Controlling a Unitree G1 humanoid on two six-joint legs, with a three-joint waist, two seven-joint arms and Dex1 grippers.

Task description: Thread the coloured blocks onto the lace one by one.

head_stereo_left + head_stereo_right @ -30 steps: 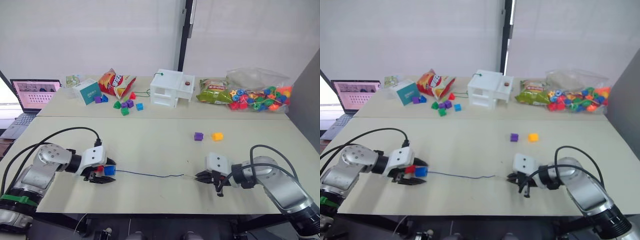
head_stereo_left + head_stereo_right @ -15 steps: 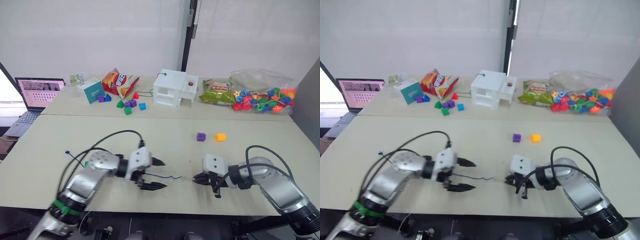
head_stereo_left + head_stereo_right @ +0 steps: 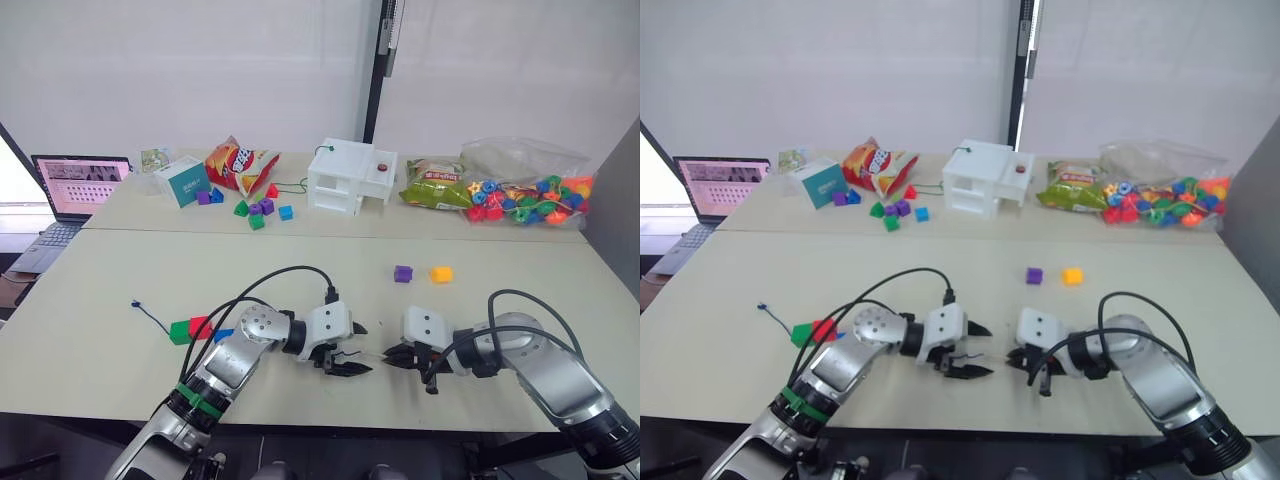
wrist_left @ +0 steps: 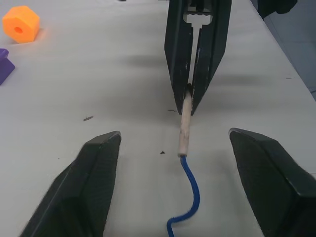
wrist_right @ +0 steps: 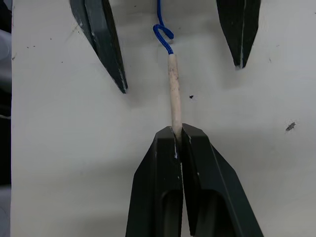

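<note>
While your right gripper (image 5: 178, 136) has its black fingers clamped on the pale stiff tip of the long thin dark-blue lace (image 4: 185, 121), your left gripper (image 4: 175, 170) sits with its fingers spread wide on either side of that same tip, holding nothing. The lace lies on the pale desk (image 3: 300, 280), running back from the tip to the green plastic cube (image 3: 180, 332), the red plastic cube (image 3: 200, 327) and the blue plastic cube (image 3: 223, 335); these appear already threaded, near the knotted end. The purple plastic cube (image 3: 402, 273) and the yellow plastic cube (image 3: 439, 273) lie loose, well apart from both grippers.

Watch the handover. Only a short stretch of tip shows beyond the right fingers, so if your left fingers close off-centre they may pinch the soft cord (image 5: 163, 32) instead, and the tip will likely droop when released. The two grippers stand nose to nose, so closing in further risks a fingertip collision. Release too early and the tip could roll away on the desk. A tug along the lace may drag the three threaded cubes.
</note>
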